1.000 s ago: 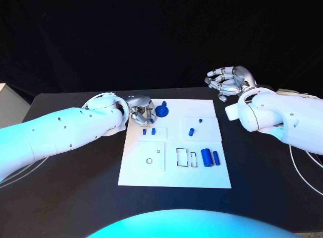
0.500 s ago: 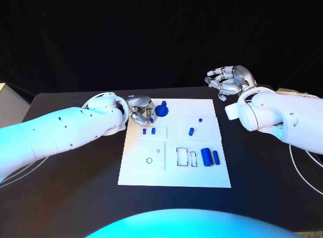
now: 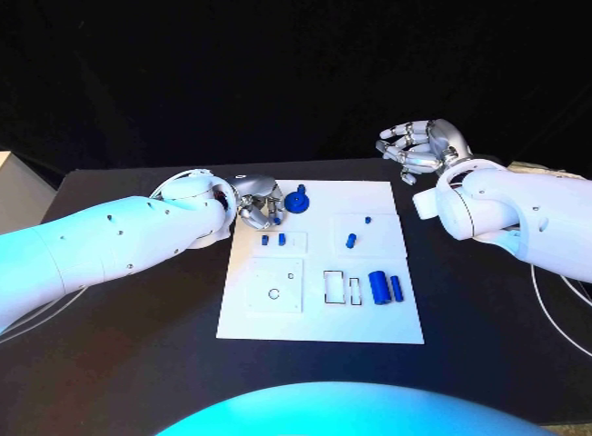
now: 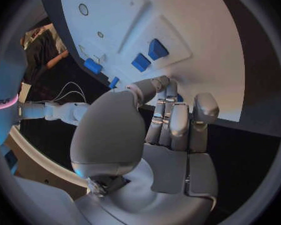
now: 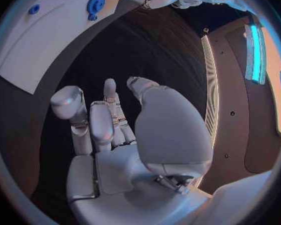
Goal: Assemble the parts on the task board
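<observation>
The white rectangular task board point(image 3: 320, 263) is lying in the middle of the black table point(image 3: 126, 354), its long axis running away from the robot. At the board's far left corner, the left silver hand point(image 3: 260, 205) is curling its fingers around a small blue peg, holding it just above the board; a round blue toothed gear is lying on the board beside the hand. In the right wrist view this gear point(image 5: 95, 4) is showing its toothed rim beside the left hand. Two small blue blocks point(image 3: 272, 241) are sitting side by side in a raised square near the left hand. Two blue cylinders point(image 3: 385, 288) are lying parallel at the board's right side, long axes pointing away from the robot. A small blue peg point(image 3: 350, 242) is resting above them. The right silver hand point(image 3: 422, 148) is hovering off the board's far right corner, fingers curled loosely inward, gripping nothing.
</observation>
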Action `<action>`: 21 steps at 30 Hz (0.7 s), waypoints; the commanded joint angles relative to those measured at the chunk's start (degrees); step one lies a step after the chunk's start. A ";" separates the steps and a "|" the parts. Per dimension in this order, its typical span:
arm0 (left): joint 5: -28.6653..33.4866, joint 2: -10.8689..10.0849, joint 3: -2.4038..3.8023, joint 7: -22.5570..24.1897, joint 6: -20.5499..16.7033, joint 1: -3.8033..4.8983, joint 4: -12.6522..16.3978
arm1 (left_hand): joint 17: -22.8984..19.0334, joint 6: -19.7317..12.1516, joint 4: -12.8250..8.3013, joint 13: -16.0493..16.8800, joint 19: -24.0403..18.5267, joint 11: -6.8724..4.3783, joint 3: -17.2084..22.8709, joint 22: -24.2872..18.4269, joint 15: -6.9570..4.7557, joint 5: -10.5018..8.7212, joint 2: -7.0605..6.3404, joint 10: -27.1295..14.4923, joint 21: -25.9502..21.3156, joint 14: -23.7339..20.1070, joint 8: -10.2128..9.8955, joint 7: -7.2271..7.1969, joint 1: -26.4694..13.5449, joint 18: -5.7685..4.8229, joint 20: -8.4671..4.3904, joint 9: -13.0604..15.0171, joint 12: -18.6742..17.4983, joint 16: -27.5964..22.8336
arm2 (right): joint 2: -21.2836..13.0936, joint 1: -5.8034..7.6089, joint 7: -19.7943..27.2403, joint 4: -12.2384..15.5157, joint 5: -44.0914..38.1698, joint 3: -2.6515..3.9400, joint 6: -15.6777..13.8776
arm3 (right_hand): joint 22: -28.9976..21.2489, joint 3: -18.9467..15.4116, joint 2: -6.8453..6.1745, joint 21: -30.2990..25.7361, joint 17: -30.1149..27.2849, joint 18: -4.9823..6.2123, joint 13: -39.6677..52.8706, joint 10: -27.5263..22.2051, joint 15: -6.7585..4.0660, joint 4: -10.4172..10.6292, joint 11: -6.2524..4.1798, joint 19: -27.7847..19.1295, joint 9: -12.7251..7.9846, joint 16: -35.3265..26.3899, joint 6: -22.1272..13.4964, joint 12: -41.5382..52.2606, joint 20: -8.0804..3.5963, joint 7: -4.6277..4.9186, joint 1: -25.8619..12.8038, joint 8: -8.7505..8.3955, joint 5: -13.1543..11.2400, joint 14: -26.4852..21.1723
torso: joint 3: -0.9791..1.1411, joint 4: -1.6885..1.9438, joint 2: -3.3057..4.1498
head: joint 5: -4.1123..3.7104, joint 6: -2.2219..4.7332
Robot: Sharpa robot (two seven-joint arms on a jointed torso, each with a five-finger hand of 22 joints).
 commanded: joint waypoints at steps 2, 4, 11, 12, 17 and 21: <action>-0.27 0.06 -0.08 0.06 0.21 -0.13 0.11 | 0.04 0.47 -0.11 0.11 0.40 -0.11 -0.41 0.02 -0.13 0.16 0.11 0.37 0.19 0.47 0.19 0.10 -0.38 -0.34 0.12 0.05 -0.16 0.40 | 0.03 -0.02 0.77 0.07 -0.58 0.01 0.80 | -0.05 0.24 -0.10 -0.20 -0.04 1.19 -0.05 -0.02 -0.10 -0.01 -0.32 -0.35 0.06 -0.29 0.19 -0.34 0.11 0.10 -0.45 0.34 0.02 -0.49 | 0.03 -0.04 0.03 | 0.08 0.00; -0.21 0.12 -0.08 0.12 0.23 -0.13 0.07 | 0.11 0.50 -0.11 0.12 0.41 -0.11 -0.43 0.03 -0.13 0.16 0.11 0.40 0.19 0.51 0.19 0.10 -0.40 -0.34 0.12 0.06 -0.17 0.42 | 0.02 -0.02 0.78 0.08 -0.58 0.01 0.80 | -0.05 0.24 -0.10 -0.20 -0.04 1.19 -0.05 -0.02 -0.10 -0.01 -0.32 -0.35 0.06 -0.29 0.19 -0.34 0.11 0.10 -0.45 0.34 0.02 -0.49 | 0.05 -0.03 0.02 | 0.03 0.00; 0.17 0.35 -0.09 0.29 0.63 -0.14 -0.01 | 0.16 0.53 -0.10 0.13 0.39 -0.11 -0.47 0.00 -0.14 0.15 0.09 0.43 0.17 0.54 0.18 0.11 -0.43 -0.33 0.11 0.07 -0.19 0.43 | 0.00 -0.03 0.75 0.09 -0.58 0.01 0.85 | -0.05 0.24 -0.10 -0.20 -0.04 1.19 -0.05 -0.02 -0.10 -0.01 -0.32 -0.35 0.06 -0.29 0.19 -0.34 0.11 0.10 -0.45 0.34 0.02 -0.49 | 0.08 -0.06 0.04 | 0.12 0.02; 0.20 0.38 -0.10 0.28 0.78 -0.14 -0.04 | 0.20 0.55 -0.09 0.14 0.45 -0.12 -0.51 0.06 -0.14 0.13 0.07 0.45 0.21 0.56 0.17 0.11 -0.48 -0.35 0.10 0.08 -0.23 0.45 | -0.01 -0.03 0.74 0.10 -0.58 0.01 0.86 | -0.05 0.24 -0.10 -0.20 -0.04 1.19 -0.05 -0.02 -0.10 -0.01 -0.32 -0.35 0.06 -0.29 0.19 -0.34 0.11 0.10 -0.45 0.34 0.02 -0.49 | 0.10 -0.06 0.04 | 0.05 0.11; 0.27 0.54 -0.22 0.04 1.42 -0.14 -0.31 | 0.47 0.44 0.06 0.16 0.19 -0.06 -0.85 -0.27 -0.12 0.07 -0.09 0.42 -0.04 0.71 -0.11 0.17 -0.91 -0.29 0.07 0.07 -0.62 0.54 | -0.05 -0.03 0.69 0.11 -0.64 0.01 0.91 | -0.05 0.24 -0.10 -0.20 -0.04 1.19 -0.05 -0.02 -0.10 -0.01 -0.32 -0.35 0.06 -0.29 0.19 -0.34 0.11 0.10 -0.45 0.34 0.02 -0.49 | 0.10 -0.09 0.01 | 0.01 0.11; 0.29 0.52 -0.29 -0.13 1.59 -0.14 -0.31 | -0.06 -0.42 0.10 0.19 -0.17 0.13 -1.03 -0.71 0.06 0.13 -0.13 0.16 -0.43 0.33 -1.01 0.39 -1.14 -0.21 0.11 -0.15 -1.38 0.37 | -0.12 -0.03 0.67 0.14 -0.67 0.01 0.93 | -0.13 0.30 -0.10 -0.34 -0.10 1.21 -0.30 0.04 -0.10 -0.06 -0.31 -0.37 0.05 -0.36 0.21 -0.51 0.11 0.10 -0.54 0.38 0.00 -0.51 | 0.05 -0.05 0.02 | -0.07 0.12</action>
